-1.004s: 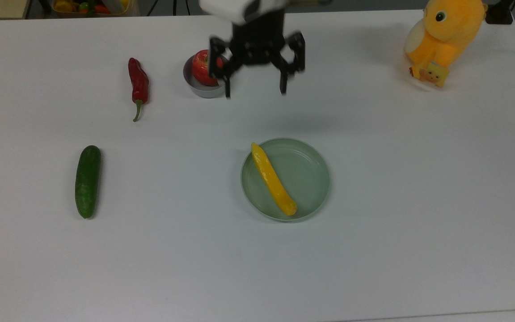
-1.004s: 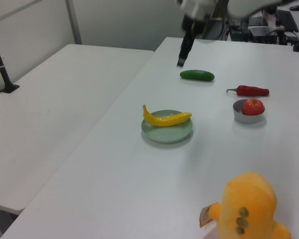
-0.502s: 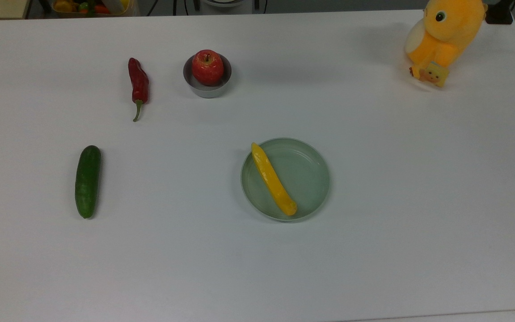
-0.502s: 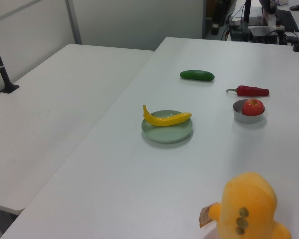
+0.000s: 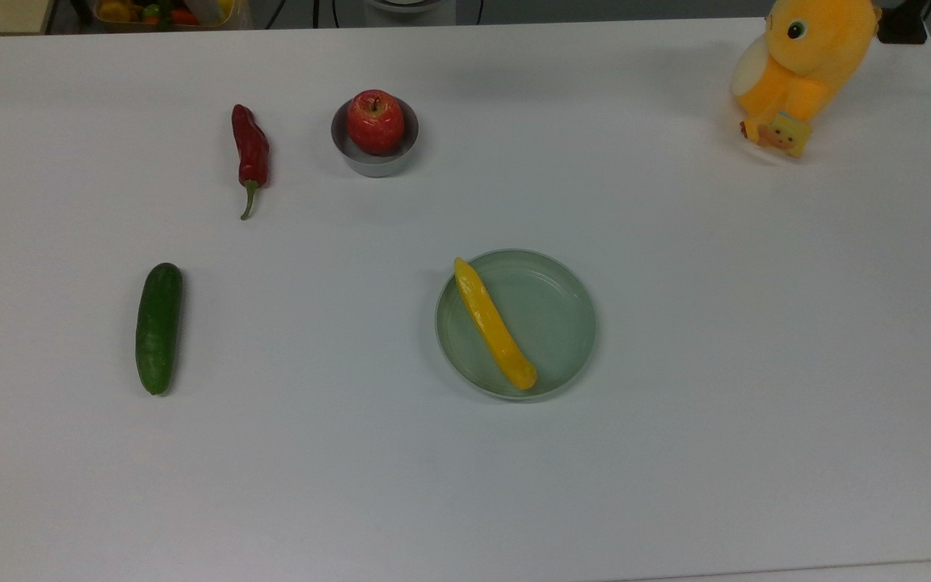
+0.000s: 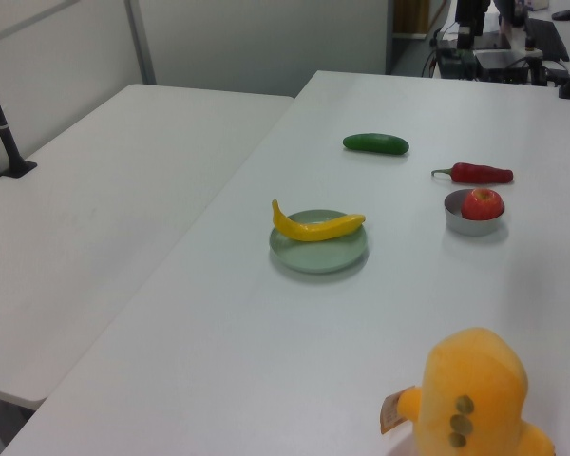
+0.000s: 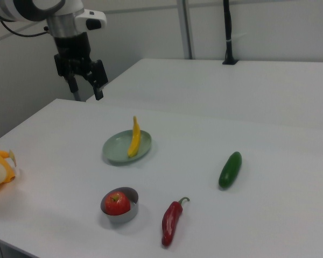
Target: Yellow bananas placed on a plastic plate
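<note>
Left to right in the top view, the dark green cucumber (image 5: 158,327) lies nearest the bench's (image 5: 756,364) left edge. Next come the glossy red chilli pepper (image 5: 250,153) and the red apple (image 5: 376,121), which sits in its small grey bowl (image 5: 374,164), both toward the far edge.

Mid-bench sits the round pale green plastic plate (image 5: 562,323) with the long bright yellow banana (image 5: 494,323) lying in it, stem tip resting on the rim. The orange-yellow plush toy (image 5: 805,69) stands at the far right corner.

A second ago the black two-finger claw (image 7: 85,86) hung over the bowl; it has since lifted away, and the right view shows it high above the bench with its fingers spread and empty. The placement looks finished.
</note>
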Robot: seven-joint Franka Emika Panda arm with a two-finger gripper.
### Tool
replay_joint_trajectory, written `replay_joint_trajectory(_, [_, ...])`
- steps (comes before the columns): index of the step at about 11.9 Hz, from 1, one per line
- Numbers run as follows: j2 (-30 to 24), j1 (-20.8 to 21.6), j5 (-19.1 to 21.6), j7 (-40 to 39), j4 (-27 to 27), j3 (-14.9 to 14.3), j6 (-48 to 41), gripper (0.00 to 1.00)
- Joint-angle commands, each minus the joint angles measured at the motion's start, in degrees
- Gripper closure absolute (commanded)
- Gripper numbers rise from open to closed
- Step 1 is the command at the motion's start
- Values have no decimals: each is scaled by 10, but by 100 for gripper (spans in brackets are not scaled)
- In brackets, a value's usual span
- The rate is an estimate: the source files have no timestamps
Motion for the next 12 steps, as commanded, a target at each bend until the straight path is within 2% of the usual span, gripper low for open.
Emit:
replay_joint_trajectory(1, [-1,25,10,-5,-21,-18,3,0])
replay_joint_trajectory(6, [36,24,1,-64,-21,-17,89,0])
replay_joint_trajectory(12, [44,21,2,-65,-21,-17,91,0])
